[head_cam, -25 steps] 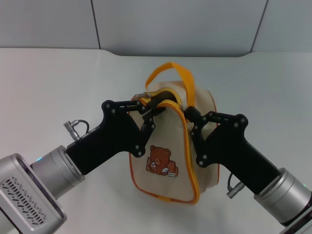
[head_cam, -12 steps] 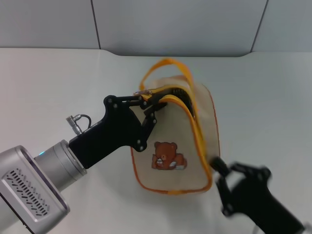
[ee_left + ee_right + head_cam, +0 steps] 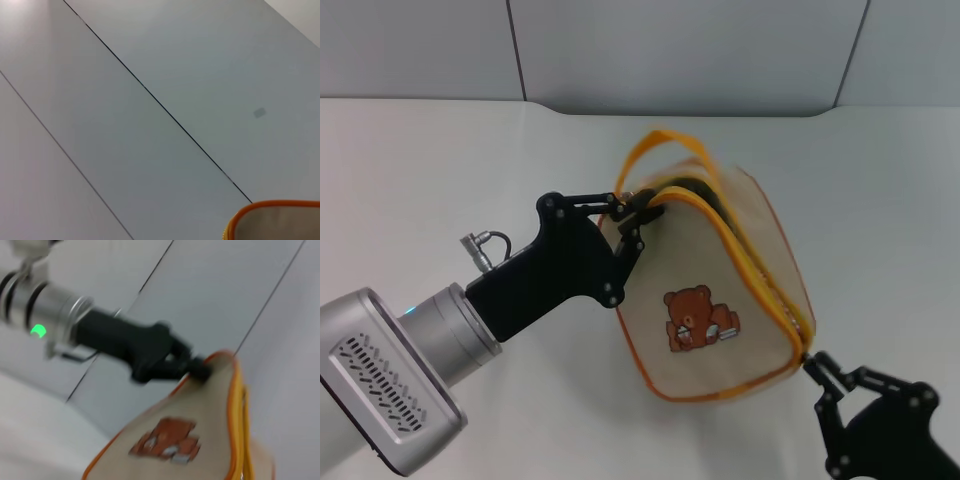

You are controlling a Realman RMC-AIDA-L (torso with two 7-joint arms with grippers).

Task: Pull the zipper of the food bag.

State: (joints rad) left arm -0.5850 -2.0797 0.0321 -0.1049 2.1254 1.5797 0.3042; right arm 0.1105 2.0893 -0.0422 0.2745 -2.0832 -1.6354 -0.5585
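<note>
Your food bag (image 3: 720, 290) sits just right of centre in the head view, tilted on the white worktop (image 3: 430, 170), its bear print (image 3: 698, 318) facing the camera. The orange strap handle (image 3: 665, 150) arches over its upper end.

Your left gripper (image 3: 638, 212) reaches in from the lower left of the frame and is pinched closed on the bag's upper lid edge, where the opening gapes dark. In the right wrist view you see the same gripper (image 3: 200, 369) clamped on the bag's (image 3: 190, 440) top corner, with the arm's green light (image 3: 37, 330) at the left of that frame.

The zipper (image 3: 760, 275) runs as an orange-yellow band down the bag's right edge to its lower right corner. Your right gripper (image 3: 812, 368) is at the lower right of the head view, its tips closed together against that corner where the zipper ends; you cannot make out the pull tab itself.

The left wrist view shows only grey wall panels and 1 orange-piped corner of the bag (image 3: 280, 222) at the bottom right.
</note>
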